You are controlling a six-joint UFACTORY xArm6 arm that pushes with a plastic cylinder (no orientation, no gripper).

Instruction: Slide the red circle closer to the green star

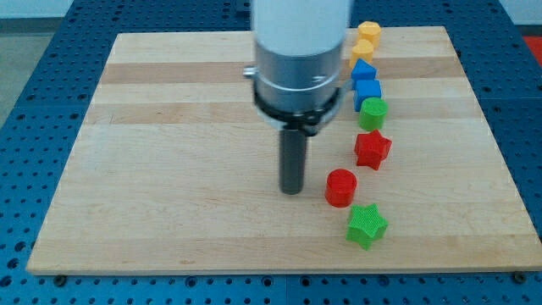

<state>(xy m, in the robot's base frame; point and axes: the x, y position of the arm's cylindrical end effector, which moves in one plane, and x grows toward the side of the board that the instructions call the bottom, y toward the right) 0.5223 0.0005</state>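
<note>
The red circle lies on the wooden board, right of the middle and toward the view's bottom. The green star lies just below and right of it, a small gap apart. My tip rests on the board just left of the red circle, a short gap away and not touching it. The rod rises into the arm's grey and white body at the view's top.
A red star lies above the red circle. Above it a column runs up: a green block, two blue blocks and two yellow-orange blocks. The board's right edge borders a blue pegboard.
</note>
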